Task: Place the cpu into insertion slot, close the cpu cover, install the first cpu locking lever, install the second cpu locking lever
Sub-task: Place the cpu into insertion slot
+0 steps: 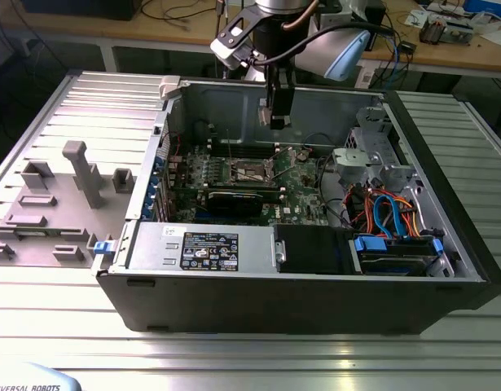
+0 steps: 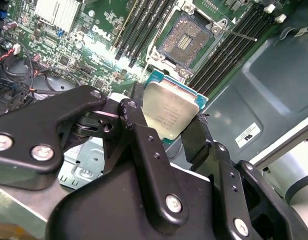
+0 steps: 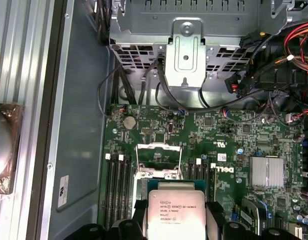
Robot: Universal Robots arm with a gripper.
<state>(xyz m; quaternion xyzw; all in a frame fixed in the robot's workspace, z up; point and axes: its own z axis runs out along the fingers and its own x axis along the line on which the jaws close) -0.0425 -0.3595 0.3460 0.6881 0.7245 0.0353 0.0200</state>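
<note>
Looking through the second wrist view, you find the gripper [image 2: 169,127] pinching the cpu [image 2: 170,111] by two opposite edges. One black finger [image 2: 136,125] presses on each side, the pale metal top faces the camera, and a thin green border shows round it. The chip hangs in the air, clear of the green motherboard [image 2: 98,30] below it. It is not in the insertion slot [image 2: 186,42], whose brownish pin bed lies uncovered inside its silvery metal rim. From one corner of that slot a thin metal lever [image 2: 241,36] juts out across the long black memory slots [image 2: 138,25] that flank the socket on both sides. In the first wrist view the printed top of the chip sits between the two fingers, just beside the socket's frame as pictured, with a ribbed silver heatsink [image 3: 266,172] further off on the board. In the exterior view you see the arm reaching down from above into the open computer case [image 1: 315,297], which lies on its side on a ribbed metal table [image 1: 234,350]. There the tool hovers above the board, near the case's far wall. Red, orange and blue cables [image 1: 388,213] bunch at the exterior view's right, and a grey fixture [image 1: 79,171] stands on the table at the exterior view's left, well apart from the work.
</note>
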